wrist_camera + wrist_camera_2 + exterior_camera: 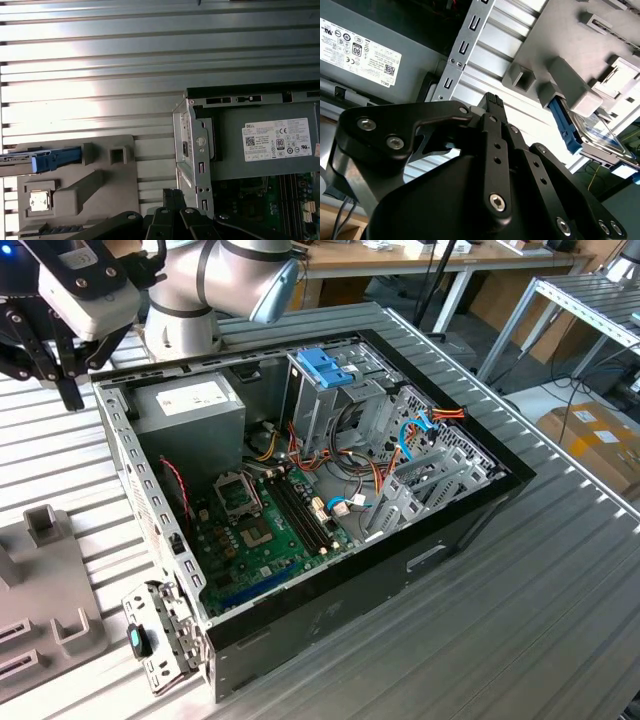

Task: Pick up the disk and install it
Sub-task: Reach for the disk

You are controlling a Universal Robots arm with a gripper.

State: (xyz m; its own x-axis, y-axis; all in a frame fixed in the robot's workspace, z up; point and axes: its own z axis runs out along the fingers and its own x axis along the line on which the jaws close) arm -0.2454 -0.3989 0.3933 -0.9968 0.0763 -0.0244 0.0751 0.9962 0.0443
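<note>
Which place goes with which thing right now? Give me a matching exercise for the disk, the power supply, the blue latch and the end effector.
Things:
1 disk
2 power supply
3 blue latch
4 end effector

Places:
A on top of the drive cage
B in the grey holder beside the case
C above the table, outside the case
D in a corner inside the case

Pairs: 1-B, 2-D, 3-A, 4-C

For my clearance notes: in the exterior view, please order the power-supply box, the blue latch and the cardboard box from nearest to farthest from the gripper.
From the gripper:
1. power-supply box, close by, in the case corner.
2. blue latch, atop the drive cage, mid-case.
3. cardboard box, far off at the exterior view's right.
</note>
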